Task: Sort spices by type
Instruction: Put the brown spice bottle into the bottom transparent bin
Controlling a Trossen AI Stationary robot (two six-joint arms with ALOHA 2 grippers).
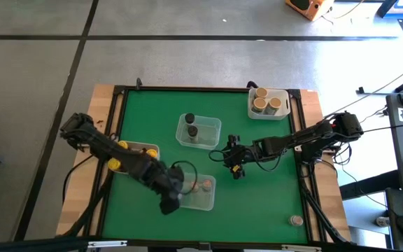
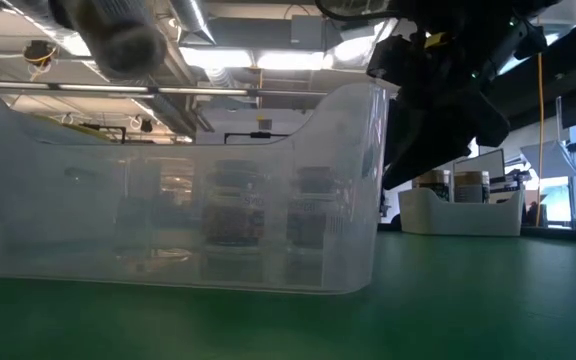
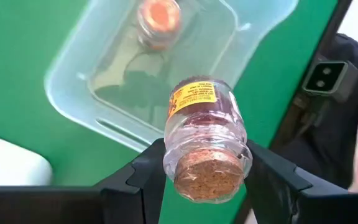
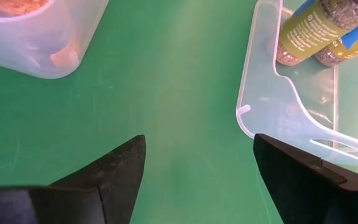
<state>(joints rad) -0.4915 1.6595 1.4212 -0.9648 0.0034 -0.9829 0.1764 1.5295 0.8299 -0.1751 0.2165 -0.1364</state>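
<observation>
Left wrist view: left fingers (image 3: 207,180) clamp jar (image 3: 205,143) above tub rim (image 3: 104,121).

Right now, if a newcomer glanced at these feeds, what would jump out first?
The left pincer grips a small clear glass spice jar with a pinkish-brown lid, held above a clear plastic tub near the green table's front. The right pincer hangs open over bare green mat at mid-table, holding nothing.
</observation>
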